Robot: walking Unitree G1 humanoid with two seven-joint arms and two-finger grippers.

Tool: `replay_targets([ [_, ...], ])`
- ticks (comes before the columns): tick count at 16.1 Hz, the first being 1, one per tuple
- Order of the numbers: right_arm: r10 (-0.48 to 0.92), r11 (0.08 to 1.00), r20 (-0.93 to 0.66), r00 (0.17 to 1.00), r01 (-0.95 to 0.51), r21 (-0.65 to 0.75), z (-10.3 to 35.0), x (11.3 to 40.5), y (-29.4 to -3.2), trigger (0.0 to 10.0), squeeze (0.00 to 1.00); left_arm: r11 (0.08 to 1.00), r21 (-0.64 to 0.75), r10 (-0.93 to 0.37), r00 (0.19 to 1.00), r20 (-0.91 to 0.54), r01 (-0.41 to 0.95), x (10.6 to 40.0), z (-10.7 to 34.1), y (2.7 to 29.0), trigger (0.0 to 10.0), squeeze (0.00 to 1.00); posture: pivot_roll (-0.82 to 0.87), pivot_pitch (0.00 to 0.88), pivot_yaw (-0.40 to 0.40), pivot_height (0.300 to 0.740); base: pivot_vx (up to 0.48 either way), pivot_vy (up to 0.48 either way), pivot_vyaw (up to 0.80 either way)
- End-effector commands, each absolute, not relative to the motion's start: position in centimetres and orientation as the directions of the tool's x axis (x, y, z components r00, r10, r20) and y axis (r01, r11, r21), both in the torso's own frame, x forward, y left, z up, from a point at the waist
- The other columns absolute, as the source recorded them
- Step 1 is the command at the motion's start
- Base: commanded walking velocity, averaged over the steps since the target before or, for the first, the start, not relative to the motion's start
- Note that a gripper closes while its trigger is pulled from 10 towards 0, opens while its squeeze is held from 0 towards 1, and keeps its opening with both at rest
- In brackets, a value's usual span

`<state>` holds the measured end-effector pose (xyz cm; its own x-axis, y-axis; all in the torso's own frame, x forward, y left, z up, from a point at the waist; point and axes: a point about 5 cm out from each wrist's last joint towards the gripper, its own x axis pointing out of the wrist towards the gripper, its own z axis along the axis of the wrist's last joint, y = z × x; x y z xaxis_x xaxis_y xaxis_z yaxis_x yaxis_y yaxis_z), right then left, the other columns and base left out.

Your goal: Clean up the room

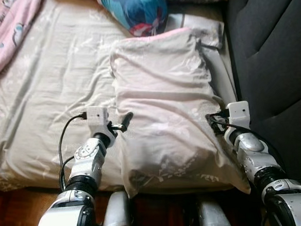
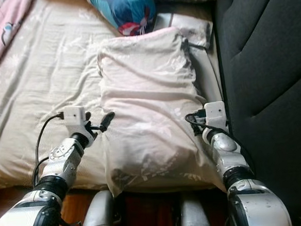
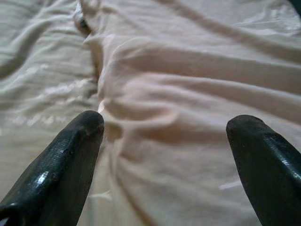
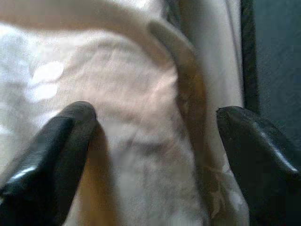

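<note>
**Q:** Where does the work item lie relative to your grippers?

**A:** The large pale cream fabric pillow lies directly between my two arms. Its near short end overhangs the front edge of the bed; its long axis runs straight away from me toward the bed's far end. My left gripper sits at the pillow's left long edge, and my right gripper sits at its right long edge. Both are about equally close, at the near half of the pillow.

**Q:** State of each gripper?

**A:** Left: fingers spread wide, nothing held. In the left wrist view the two black fingers straddle creased pillow fabric, with the edge where it meets the beige wrinkled bed sheet on the left, beside the left finger. Whether the tips touch the fabric, I cannot tell. Right: fingers also spread wide and empty, pointing at the pillow's right border, close beside the dark grey upholstered panel that runs along the bed.

**Q:** What does the coming move depend on?

**A:** In my judgement, a two-sided grasp: each gripper closes on its own long edge, then both lift together.

**Q:** Items beyond the pillow?

**A:** A blue and red patterned cushion lies just past the far end. A pink printed blanket is at the far left, well apart.
</note>
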<state>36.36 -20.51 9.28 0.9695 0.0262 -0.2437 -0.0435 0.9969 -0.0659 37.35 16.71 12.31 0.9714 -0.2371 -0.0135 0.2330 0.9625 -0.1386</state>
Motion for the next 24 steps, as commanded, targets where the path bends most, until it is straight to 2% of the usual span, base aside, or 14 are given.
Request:
replay_targets([
  [1, 0.017, 0.997, -0.304, 0.953, -0.041, -0.072, 7.8, 35.5, -21.0, 10.0, 1.0, 0.966, -0.162, -0.215, 0.975, -0.063, 0.202, 36.9, 11.1, 17.2, 10.0, 1.0, 0.03, 0.412, -0.01, 0.659, 0.0, 0.0, 0.0],
  [2, 0.018, 0.997, -0.321, 0.947, -0.043, -0.07, 7.3, 35.1, -21.1, 10.0, 0.22, 0.97, -0.163, -0.193, 0.977, -0.085, 0.178, 36.7, 10.6, 17.8, 10.0, 0.0, 0.03, 0.418, -0.009, 0.659, 0.0, 0.0, 0.0],
  [3, 0.027, 0.998, -0.323, 0.946, -0.042, -0.04, 7.0, 35.0, -21.1, 10.0, 0.0, 0.97, -0.168, -0.194, 0.976, -0.093, 0.177, 36.4, 10.2, 18.0, 10.0, 0.0, 0.03, 0.431, -0.008, 0.659, 0.0, 0.0, 0.0],
  [7, 0.025, 0.998, -0.339, 0.94, -0.041, -0.041, 6.8, 34.7, -21.5, 10.0, 0.0, 0.969, -0.178, -0.195, 0.975, -0.106, 0.174, 36.2, 9.8, 18.2, 10.0, 0.0, 0.02, 0.452, -0.001, 0.659, 0.0, 0.0, 0.0],
  [14, 0.044, 0.997, -0.369, 0.928, -0.019, 0.071, 6.5, 34.6, -21.5, 10.0, 0.0, 0.948, -0.254, -0.227, 0.966, -0.122, 0.191, 36.0, 9.2, 18.0, 10.0, 0.0, 0.01, 0.444, 0.024, 0.659, 0.0, 0.0, 0.0],
  [16, 0.089, 0.987, -0.371, 0.924, -0.031, 0.16, 6.4, 34.6, -21.1, 10.0, 0.0, 0.93, -0.311, -0.241, 0.963, -0.117, 0.195, 35.7, 8.8, 17.9, 10.0, 0.0, 0.01, 0.439, 0.016, 0.659, 0.0, 0.0, 0.0],
  [24, 0.115, 0.986, -0.386, 0.915, -0.059, 0.156, 5.9, 34.2, -21.3, 10.0, 0.0, 0.915, -0.361, -0.259, 0.949, -0.178, 0.182, 34.7, 6.7, 16.7, 10.0, 0.0, -0.02, 0.468, -0.019, 0.659, 0.0, 0.0, 0.0],
])
